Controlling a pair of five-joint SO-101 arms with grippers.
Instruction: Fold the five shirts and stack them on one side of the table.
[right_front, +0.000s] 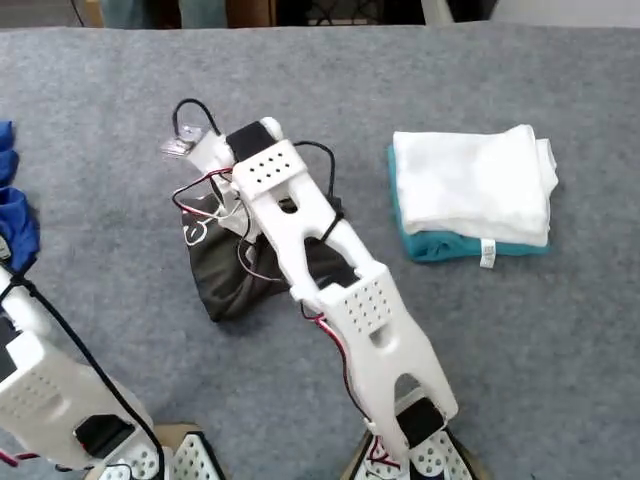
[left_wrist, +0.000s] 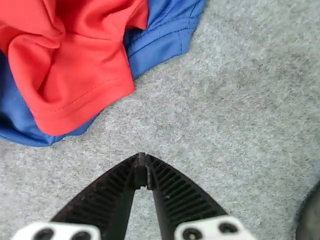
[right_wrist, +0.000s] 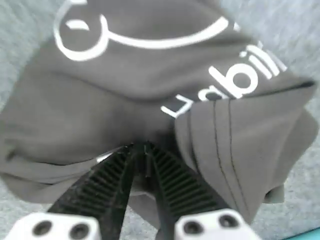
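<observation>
White shirt (right_front: 470, 185) folded atop teal shirt (right_front: 440, 245) — dark shirt (right_front: 225, 285) bunched, red shirt (left_wrist: 65, 65) over blue shirt (left_wrist: 160, 40).

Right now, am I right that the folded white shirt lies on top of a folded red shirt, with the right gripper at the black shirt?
Not quite. The folded white shirt lies on top of a folded teal shirt, not a red one; the high view shows it. The right gripper is indeed at the black shirt.

Grey felt-covered table (right_front: 560, 380); wooden furniture (right_front: 250, 12) beyond far edge.
</observation>
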